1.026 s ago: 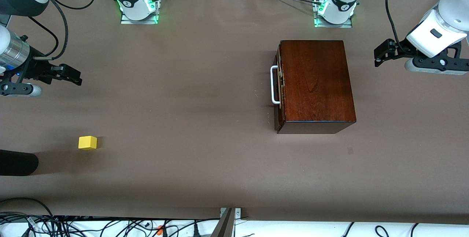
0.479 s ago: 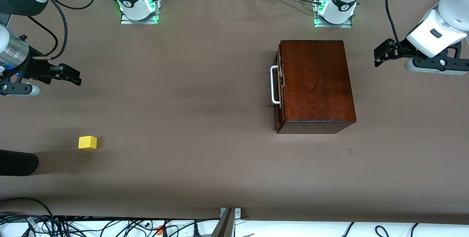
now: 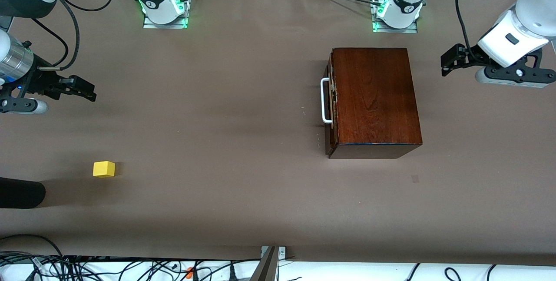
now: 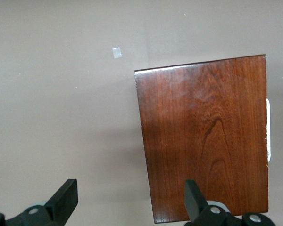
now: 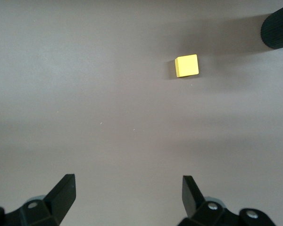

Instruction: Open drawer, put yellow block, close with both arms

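A big brown tabletop (image 3: 243,98) holds three things, one of them a black cylinder. The dark wooden box (image 3: 373,98) sits toward the left arm's end. The yellow block (image 3: 104,169) sits well apart, toward the right arm's end.

You have the box (image 3: 375,98) sitting on the surface (image 3: 243,98) toward the left arm's end, its drawer (image 3: 331,103) pushed in, the handle (image 3: 324,100) facing the right arm's end. The yellow block (image 3: 104,169) lies well apart from it — toward the right arm's end and nearer the front camera. The left tool (image 3: 451,60) hangs over the surface beside the box; the right tool (image 3: 82,89) hangs over bare surface, the block nearer the camera than it.
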`<state>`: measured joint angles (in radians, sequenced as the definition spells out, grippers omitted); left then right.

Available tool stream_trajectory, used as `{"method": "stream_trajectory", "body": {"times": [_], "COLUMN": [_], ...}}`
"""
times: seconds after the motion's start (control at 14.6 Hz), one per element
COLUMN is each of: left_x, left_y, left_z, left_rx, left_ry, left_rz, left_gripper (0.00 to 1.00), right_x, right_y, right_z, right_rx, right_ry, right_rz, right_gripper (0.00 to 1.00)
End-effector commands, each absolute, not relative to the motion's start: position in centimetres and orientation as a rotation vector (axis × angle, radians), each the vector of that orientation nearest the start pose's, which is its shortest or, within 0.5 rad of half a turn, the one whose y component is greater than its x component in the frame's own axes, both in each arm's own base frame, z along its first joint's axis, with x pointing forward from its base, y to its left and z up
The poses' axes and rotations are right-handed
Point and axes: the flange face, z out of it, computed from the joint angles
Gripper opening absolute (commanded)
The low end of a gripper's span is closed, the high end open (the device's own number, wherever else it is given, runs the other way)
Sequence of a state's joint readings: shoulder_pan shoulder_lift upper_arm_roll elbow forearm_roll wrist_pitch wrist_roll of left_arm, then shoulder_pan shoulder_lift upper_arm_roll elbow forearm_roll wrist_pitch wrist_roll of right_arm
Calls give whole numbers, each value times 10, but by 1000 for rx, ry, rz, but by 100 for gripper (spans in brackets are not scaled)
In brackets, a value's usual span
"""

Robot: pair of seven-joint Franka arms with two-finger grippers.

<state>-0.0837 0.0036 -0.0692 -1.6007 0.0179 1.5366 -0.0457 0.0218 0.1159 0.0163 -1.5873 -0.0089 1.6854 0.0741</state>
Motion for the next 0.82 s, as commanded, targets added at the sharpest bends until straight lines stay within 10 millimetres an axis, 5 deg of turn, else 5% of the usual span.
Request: {"method": "stream_trajectory", "body": {"times": [0.0,0.27,0.55,0.75], "left_x": [539,525,537,537], "left_y": [-106,-162,-227,-291], "left_z": [612,601,532,499], "left_rx": [-3097,-3070,-3076,-3120], "left_ry": [234,382,490,357], "left_rz": [140,200,370,305], "left_gripper": [100,100,100,100], "right_x": [595,595,595,595], "right_y": [20,20,20,19], "right_z": [566,566,566,566], "right_rx": [-3163,-3163,-3163,-3163], "right_ry": [59,59,59,62], "right_rz": [17,15,15,15], "right_gripper": [100,100,100,100]}}
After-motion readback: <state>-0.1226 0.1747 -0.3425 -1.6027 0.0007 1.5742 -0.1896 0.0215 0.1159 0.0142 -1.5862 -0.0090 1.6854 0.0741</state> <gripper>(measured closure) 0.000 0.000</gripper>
